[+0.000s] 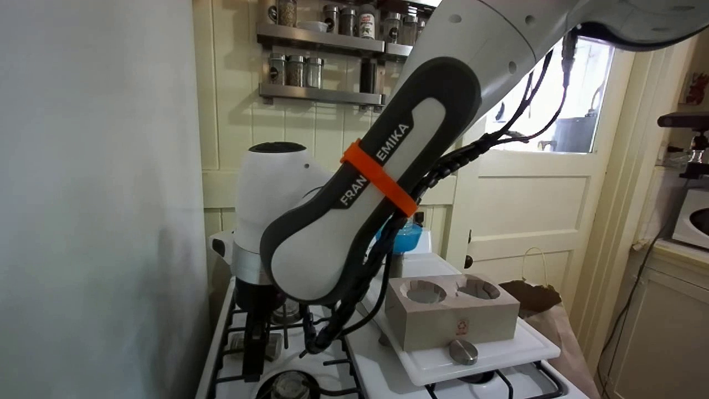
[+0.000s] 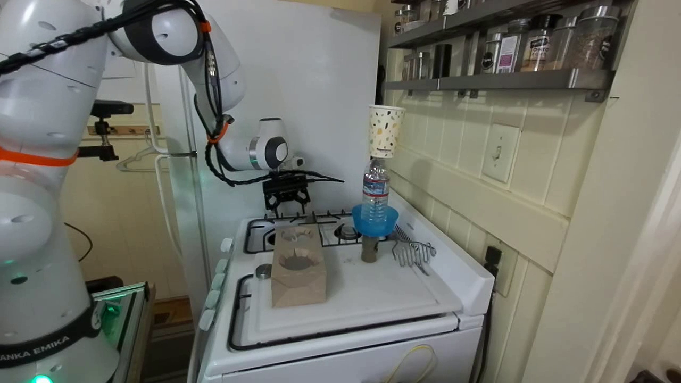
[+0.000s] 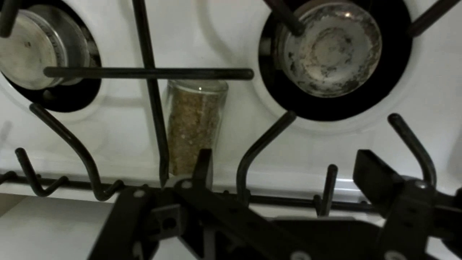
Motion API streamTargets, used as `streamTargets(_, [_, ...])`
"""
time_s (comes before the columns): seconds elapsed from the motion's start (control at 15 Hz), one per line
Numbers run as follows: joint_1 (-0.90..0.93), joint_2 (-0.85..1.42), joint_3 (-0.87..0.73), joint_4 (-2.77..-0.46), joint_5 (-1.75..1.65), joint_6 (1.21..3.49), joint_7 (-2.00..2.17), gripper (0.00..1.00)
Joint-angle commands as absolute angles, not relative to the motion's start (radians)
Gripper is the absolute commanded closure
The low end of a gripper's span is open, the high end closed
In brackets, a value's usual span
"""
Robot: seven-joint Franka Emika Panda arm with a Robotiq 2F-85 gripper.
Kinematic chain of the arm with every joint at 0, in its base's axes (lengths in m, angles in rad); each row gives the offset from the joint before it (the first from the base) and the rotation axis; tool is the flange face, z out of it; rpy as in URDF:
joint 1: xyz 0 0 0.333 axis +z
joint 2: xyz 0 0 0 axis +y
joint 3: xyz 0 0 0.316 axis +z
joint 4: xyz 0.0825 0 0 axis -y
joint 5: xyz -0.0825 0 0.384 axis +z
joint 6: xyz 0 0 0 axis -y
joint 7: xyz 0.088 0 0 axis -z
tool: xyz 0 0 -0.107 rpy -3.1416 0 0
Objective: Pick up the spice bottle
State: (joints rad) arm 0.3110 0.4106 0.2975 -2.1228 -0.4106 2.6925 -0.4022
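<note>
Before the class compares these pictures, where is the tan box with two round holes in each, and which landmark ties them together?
In an exterior view: the tan box, right of centre, low down.
In an exterior view: the tan box, slightly left of centre, lower half.
Wrist view: not in it.
Shared landmark: black stove grates, in all three.

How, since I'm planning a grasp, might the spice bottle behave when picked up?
The spice bottle looks like smooth glass: probably stiff, perhaps slippery. Lying on its rounded side, it could roll. A grate bar over one end might snag it.
</note>
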Motion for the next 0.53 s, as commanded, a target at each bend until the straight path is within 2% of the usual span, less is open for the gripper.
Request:
streamTargets(0.0, [0.362, 0.353, 0.242, -2.154, -0.456, 2.610, -0.298, 0.00])
streamTargets(0.47, [0.363, 0.416, 0.198, -2.116, -0.518, 2.579, -0.268, 0.00])
